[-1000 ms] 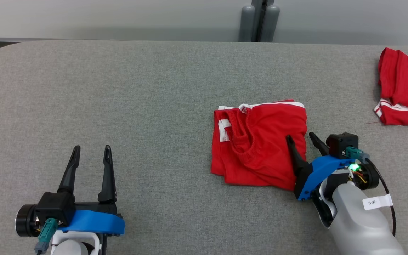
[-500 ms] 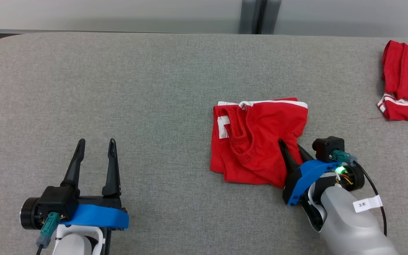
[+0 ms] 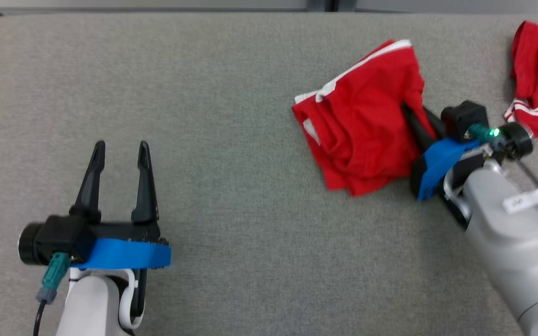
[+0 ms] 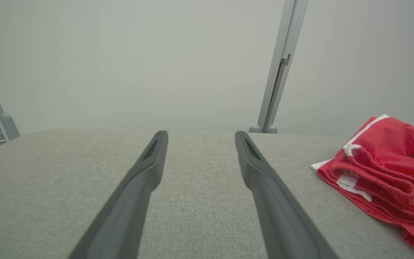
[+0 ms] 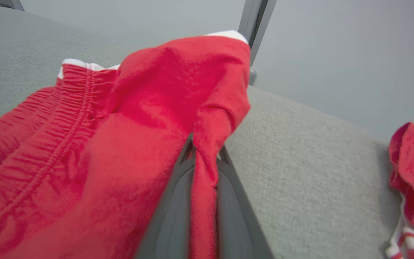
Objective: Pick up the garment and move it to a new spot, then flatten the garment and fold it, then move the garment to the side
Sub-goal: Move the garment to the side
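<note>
Step in hand: first step, pick up and move.

Right gripper (image 5: 207, 151): jaws pinched almost together on a fold of red cloth at the garment's (image 3: 362, 126) right edge. In the right wrist view the fold runs down between the two fingers (image 5: 171, 216).

Garment: red shorts with white trim and an elastic waistband, bunched on the grey table (image 3: 203, 93). It sits just left of the second red garment (image 3: 537, 70) and is not touching it. The right gripper is between the two.

Cloth near the pinch appears raised. The far side probably rests on the table, but the head view is smeared, so lift height is uncertain.

Left gripper (image 3: 121, 145): well left of the second red garment and nearer the robot, jaws wide apart, holding nothing.

Judgement: the grasp is made and the carry is under way. That calls for raising the pinch until the trailing cloth clears the table, then carrying it on to open table well away from the second red garment.

Risk: the thin fold could slip, and dragging would bunch the cloth further.
</note>
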